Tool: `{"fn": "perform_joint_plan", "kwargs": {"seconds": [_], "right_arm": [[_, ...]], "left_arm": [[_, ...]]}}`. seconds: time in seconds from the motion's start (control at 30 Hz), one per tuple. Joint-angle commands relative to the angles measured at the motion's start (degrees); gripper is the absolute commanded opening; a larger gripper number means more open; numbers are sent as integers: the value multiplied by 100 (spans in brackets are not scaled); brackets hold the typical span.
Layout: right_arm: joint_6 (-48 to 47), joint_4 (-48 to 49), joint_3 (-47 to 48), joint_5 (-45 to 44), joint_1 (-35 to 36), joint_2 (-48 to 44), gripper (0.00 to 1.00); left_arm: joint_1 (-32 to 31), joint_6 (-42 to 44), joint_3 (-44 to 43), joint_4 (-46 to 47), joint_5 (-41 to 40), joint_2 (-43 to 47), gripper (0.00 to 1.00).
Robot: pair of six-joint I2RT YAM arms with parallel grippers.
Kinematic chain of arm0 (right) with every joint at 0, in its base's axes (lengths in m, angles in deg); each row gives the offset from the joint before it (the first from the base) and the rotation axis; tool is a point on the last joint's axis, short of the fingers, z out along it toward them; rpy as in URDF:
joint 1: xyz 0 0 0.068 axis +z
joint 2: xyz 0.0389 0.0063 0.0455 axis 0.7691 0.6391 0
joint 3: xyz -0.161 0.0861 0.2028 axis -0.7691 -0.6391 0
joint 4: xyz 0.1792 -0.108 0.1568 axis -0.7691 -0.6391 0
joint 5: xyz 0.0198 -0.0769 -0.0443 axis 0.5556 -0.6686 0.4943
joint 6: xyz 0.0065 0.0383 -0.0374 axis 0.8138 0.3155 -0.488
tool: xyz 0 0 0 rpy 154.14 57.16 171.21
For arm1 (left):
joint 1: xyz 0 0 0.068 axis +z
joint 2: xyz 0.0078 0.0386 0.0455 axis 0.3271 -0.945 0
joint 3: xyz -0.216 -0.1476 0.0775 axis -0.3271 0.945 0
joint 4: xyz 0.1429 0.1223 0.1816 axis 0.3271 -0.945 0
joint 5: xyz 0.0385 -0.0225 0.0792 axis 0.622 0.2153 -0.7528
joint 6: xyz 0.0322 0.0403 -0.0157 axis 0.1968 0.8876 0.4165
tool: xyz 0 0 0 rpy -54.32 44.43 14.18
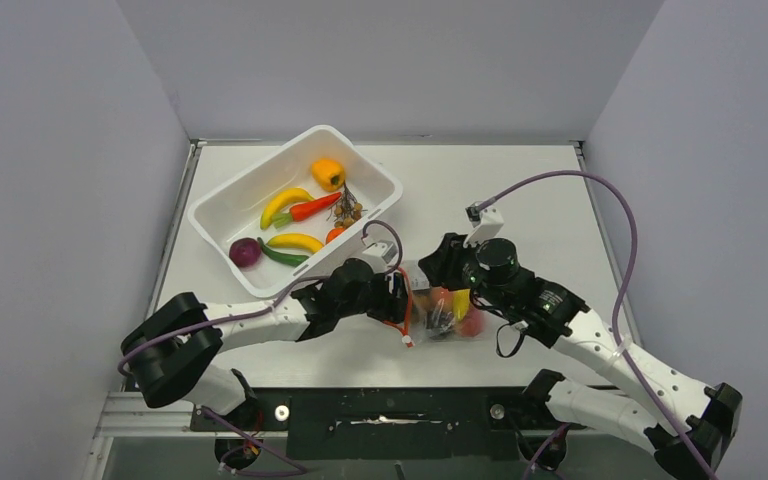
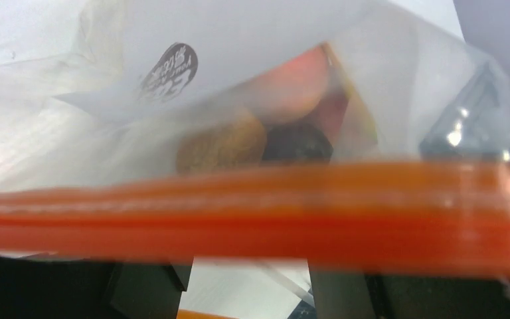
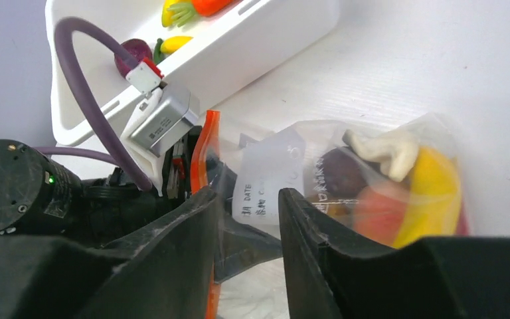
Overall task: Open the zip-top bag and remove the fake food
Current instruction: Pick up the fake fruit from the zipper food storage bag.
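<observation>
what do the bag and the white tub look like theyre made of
Zip-top bag: thin clear plastic film, crinkled and glossy, fake food visible through it. White tub: probably rigid moulded plastic, smooth with a faint sheen, rounded rim.

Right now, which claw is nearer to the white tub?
Left. The left claw lies just off the tub's near side, at the bag's orange strip. The right claw is farther away, at the bag.
</observation>
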Motion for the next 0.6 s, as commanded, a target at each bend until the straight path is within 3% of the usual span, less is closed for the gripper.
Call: {"fn": "perform_joint_plan", "kwargs": {"seconds": [0.0,0.13,0.3,0.57], "right_arm": [[-35,147,83,-460,25,-258,42],[-71,-310,90,-1091,20,-490,46],[130,-984,-74,-1684,-165,-818,60],[423,-1199,-724,-1139,-983,-1164,63]], "left_arm": [[-38,-74,189,660,-8,57,56],[-38,-65,288,614,-42,35,56],[-46,-96,442,1014,44,51,56],[-318,603,669,2037,-334,-89,63]]}}
